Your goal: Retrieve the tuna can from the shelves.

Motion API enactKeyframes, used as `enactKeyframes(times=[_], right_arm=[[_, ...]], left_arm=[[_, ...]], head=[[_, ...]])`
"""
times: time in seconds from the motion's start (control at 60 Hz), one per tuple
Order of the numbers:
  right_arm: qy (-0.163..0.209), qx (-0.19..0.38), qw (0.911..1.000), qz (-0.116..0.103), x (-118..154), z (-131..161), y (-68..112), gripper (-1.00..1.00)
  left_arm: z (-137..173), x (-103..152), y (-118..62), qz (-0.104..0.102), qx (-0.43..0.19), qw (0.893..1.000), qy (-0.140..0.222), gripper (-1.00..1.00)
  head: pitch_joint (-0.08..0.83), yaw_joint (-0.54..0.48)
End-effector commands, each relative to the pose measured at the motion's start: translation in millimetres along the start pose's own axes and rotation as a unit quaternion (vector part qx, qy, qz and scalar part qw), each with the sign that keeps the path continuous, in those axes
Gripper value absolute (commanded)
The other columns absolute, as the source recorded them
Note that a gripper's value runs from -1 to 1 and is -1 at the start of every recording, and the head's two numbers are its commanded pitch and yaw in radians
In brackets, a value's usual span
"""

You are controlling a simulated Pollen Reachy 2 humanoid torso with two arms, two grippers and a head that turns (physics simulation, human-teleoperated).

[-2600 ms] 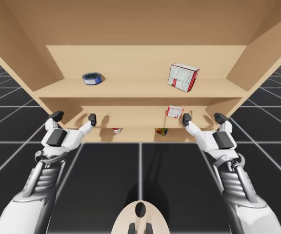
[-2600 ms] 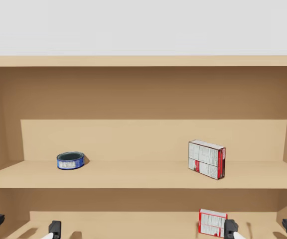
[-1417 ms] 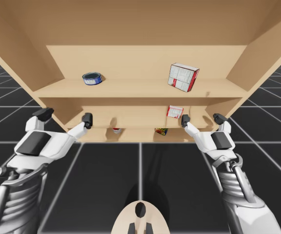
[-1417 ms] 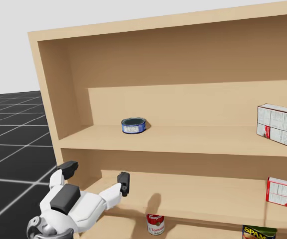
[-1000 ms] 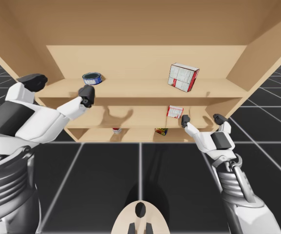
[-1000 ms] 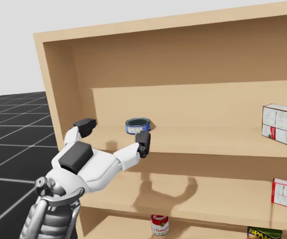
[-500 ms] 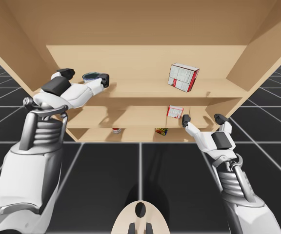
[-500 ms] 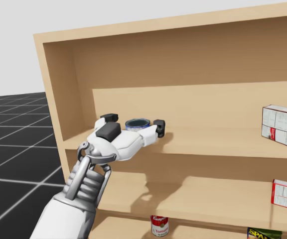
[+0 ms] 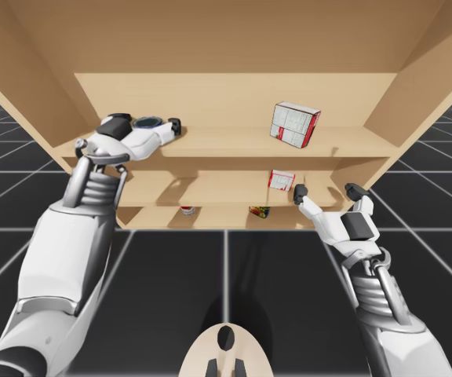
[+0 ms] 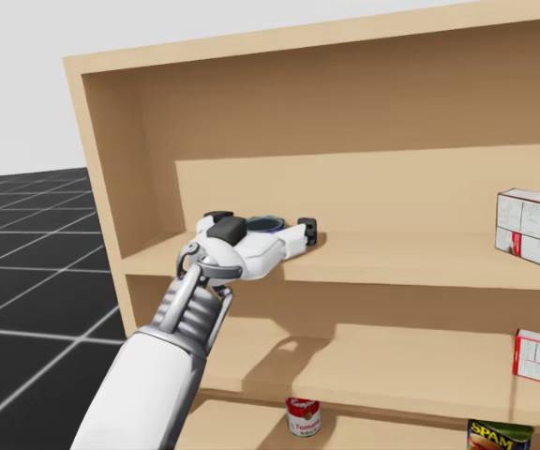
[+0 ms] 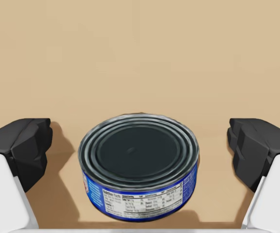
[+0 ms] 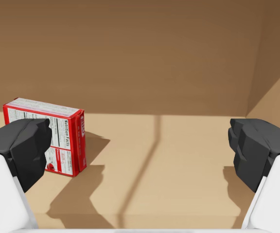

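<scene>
A tall wooden set of shelves (image 9: 234,143) is seen across the high view, open at the front, with three boards visible. The left arm (image 9: 69,236) is extended up to the upper board, and the right arm (image 9: 383,306) is held lower, in front of the middle board. A red-and-white box (image 9: 294,124) is stood on the upper board towards the right, well apart from the left arm. A smaller red-and-white box (image 12: 64,133) is stood on the middle board, ahead of the right claw (image 12: 139,150) and off to one side of it. The right claw is held released, with nothing between its fingers. The left claw (image 11: 138,145) is likewise released: its dark fingertips are spread on either side of the tuna can (image 11: 138,162), and a gap of bare shelf is seen on each side, so the can is not gripped. The tuna can, low, round and blue-banded, is set upright on the upper board near its left end. On the bottom board a small red can (image 10: 302,415) and a blue-and-yellow tin (image 10: 500,438) are seen.
</scene>
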Motion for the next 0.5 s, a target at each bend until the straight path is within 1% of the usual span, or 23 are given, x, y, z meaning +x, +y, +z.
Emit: enactKeyframes(times=[0.017,0.033,0.05,0.1,0.167,0.217,0.333,0.35,0.5], right_arm=[[0.000,-0.001,1.0000,-0.002,-1.1,0.2,1.4,-1.00],[0.001,0.000,1.0000,-0.003,-1.4,-0.2,1.3,-1.00],[0.001,0.000,1.0000,-0.003,-1.5,-0.2,1.3,-1.00],[0.001,0.000,1.0000,-0.002,-1.9,-0.6,1.4,-1.00],[0.001,-0.001,1.0000,-0.002,-2.1,-0.7,1.4,-1.00],[0.000,-0.001,1.0000,-0.001,-2.2,-0.6,1.4,-1.00],[0.000,-0.003,1.0000,-0.002,-2.7,-0.8,1.4,-1.00],[0.000,-0.003,1.0000,-0.002,-2.6,-0.7,1.5,-1.00],[0.001,-0.003,1.0000,-0.001,-2.8,-0.7,1.3,-1.00]], left_arm=[[-7.7,-10.6,1.9,0.005,0.042,0.988,0.148,-0.36],[-8.6,-11.4,2.9,0.009,0.036,0.988,0.150,0.56],[-8.3,-11.9,3.3,0.012,0.034,0.988,0.152,0.93],[-6.9,-11.8,3.3,0.015,0.031,0.988,0.150,1.00],[-2.0,-8.9,2.4,0.017,0.023,0.989,0.144,1.00],[1.1,-5.5,1.2,0.012,0.019,0.990,0.136,1.00],[12.6,6.4,-1.8,0.009,0.009,0.994,0.110,1.00],[17.1,10.1,-2.1,0.004,0.010,0.995,0.101,1.00],[43.2,28.1,-3.2,-0.001,0.008,0.998,0.064,1.00]], head=[[0.162,0.29],[0.163,0.29],[0.163,0.29],[0.166,0.29],[0.170,0.28],[0.171,0.28],[0.170,0.28],[0.171,0.28],[0.172,0.28]])
